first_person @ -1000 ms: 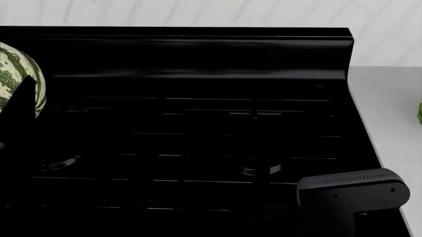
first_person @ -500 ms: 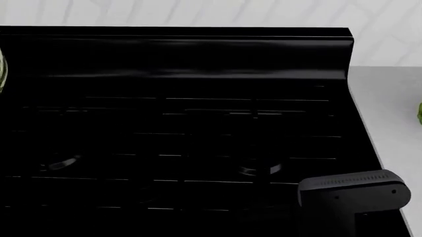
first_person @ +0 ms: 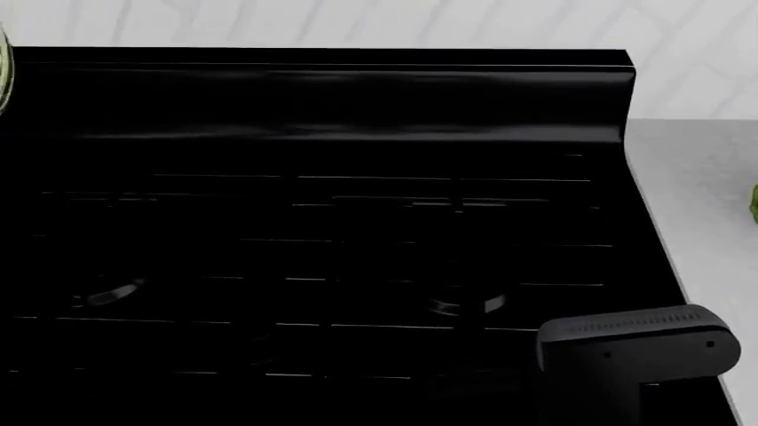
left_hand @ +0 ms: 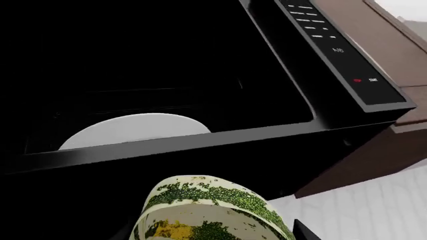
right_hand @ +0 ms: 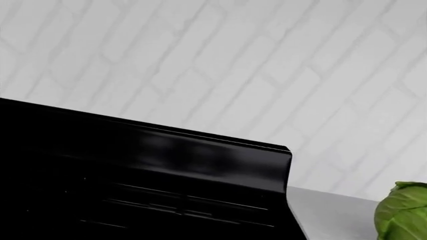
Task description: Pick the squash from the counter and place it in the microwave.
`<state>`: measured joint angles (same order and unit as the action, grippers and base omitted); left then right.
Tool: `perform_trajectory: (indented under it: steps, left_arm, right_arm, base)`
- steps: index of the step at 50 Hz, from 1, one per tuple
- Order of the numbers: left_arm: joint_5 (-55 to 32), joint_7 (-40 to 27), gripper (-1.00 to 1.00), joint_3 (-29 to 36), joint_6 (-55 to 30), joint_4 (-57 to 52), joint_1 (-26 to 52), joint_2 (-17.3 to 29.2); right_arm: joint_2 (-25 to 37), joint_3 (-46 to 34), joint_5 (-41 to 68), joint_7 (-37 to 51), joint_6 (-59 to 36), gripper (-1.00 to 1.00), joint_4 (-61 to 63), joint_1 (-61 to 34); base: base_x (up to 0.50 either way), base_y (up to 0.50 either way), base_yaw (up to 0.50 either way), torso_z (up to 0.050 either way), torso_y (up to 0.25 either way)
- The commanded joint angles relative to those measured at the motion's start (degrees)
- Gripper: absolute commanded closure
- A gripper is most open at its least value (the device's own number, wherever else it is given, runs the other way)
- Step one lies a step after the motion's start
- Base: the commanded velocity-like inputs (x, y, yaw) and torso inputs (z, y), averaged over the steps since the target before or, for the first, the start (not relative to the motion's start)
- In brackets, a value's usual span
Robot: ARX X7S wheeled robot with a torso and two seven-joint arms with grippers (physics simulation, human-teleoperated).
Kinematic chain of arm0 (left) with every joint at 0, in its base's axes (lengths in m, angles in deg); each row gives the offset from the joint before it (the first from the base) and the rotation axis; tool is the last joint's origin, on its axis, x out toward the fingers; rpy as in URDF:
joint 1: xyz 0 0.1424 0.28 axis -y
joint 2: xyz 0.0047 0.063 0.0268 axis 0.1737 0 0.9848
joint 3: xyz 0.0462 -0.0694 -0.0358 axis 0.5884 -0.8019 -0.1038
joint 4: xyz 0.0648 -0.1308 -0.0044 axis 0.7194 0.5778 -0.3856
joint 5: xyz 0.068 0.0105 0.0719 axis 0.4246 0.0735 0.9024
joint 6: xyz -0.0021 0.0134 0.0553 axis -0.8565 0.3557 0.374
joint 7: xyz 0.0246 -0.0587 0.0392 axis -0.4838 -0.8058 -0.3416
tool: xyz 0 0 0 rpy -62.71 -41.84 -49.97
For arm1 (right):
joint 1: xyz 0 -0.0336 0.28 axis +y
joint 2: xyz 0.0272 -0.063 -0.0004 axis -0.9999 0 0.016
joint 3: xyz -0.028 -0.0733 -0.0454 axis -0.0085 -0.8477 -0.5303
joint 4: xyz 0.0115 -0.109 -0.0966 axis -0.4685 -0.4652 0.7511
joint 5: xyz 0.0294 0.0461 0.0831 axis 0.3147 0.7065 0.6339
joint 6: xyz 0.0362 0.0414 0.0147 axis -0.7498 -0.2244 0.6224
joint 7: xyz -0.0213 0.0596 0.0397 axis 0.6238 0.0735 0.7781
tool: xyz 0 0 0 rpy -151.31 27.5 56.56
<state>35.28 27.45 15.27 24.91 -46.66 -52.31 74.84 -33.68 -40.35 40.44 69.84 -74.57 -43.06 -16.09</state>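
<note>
Though the left gripper's fingers are almost wholly cut off in its wrist view, the squash (left_hand: 210, 210) sits between their dark tips, apparently held, just outside the open microwave (left_hand: 200, 145) with its white turntable (left_hand: 133, 130). Whether the right gripper (first_person: 634, 351) is open cannot be told. Below lie the black stove (first_person: 343, 231), white counter (first_person: 705, 177), cabbage (right_hand: 403, 212) and brick wall (right_hand: 220, 65).

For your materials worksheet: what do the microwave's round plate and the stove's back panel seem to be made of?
Round plate: probably glass or ceramic; flat, white, matte, no glare. Stove back panel: glossy black, likely enamelled metal or glass; soft pale reflections streak it.
</note>
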Motion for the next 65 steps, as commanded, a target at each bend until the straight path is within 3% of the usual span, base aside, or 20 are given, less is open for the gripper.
perform_trajectory:
  steps: [1, 31, 65]
  left_arm:
    - [0.45, -0.39, 1.0, 1.31, -3.51, 1.01, 7.27, 0.05]
    - [-2.29, -0.6, 1.0, 3.29, -13.65, 6.92, 26.97, 1.54]
    - [0.52, 3.23, 1.0, 11.2, -19.1, 20.93, 52.37, 0.22]
  right_arm:
    - [-1.15, 1.92, -0.34, -1.5, 0.93, -1.0, -0.55, -0.1]
    - [-1.17, 1.35, 0.0, -1.61, 1.75, -1.0, -1.28, -0.48]
    - [-1.48, 0.13, 0.05, -1.84, 2.73, -1.0, -2.51, -1.36]
  base:
    - [0.0, 0.0, 0.0, 0.0, 0.0]
    - [0.0, 0.0, 0.0, 0.0, 0.0]
    - [0.0, 0.0, 0.0, 0.0, 0.0]
